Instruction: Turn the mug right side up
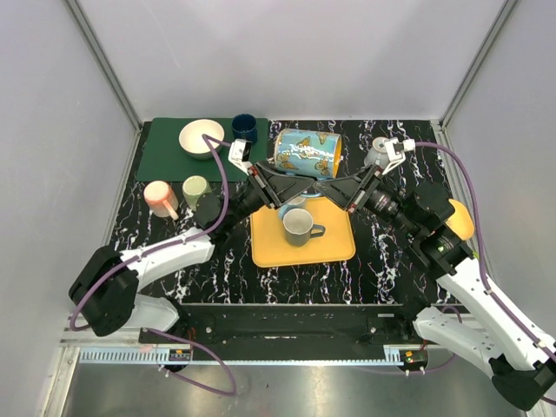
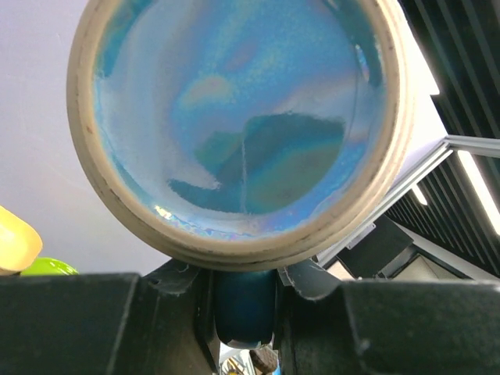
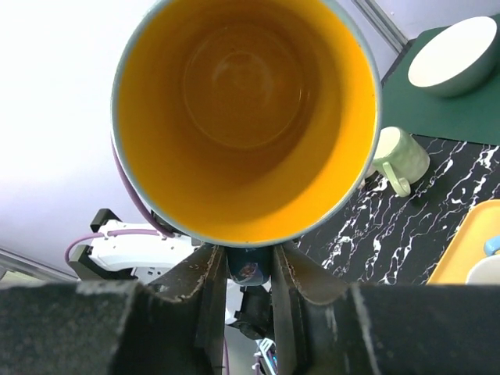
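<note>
A large blue mug (image 1: 307, 152) with orange butterflies hangs on its side above the far edge of the yellow tray (image 1: 334, 245), mouth to the right. My left gripper (image 1: 294, 184) is shut on its dark blue handle (image 2: 244, 308); the left wrist view shows the mug's iridescent blue base (image 2: 234, 117) just above my fingers (image 2: 176, 312). My right gripper (image 1: 341, 184) is shut on the same handle (image 3: 250, 269) from the other side; the right wrist view looks into the mug's yellow-orange inside (image 3: 246, 117).
A grey mug (image 1: 300, 226) stands upright on the tray. A pink mug (image 1: 161, 198) and a pale green mug (image 1: 195, 187) stand at the left. A white bowl (image 1: 201, 137) and a dark blue cup (image 1: 244, 128) sit on the green mat (image 1: 165, 156). A pale cup (image 1: 378, 155) stands at the back right.
</note>
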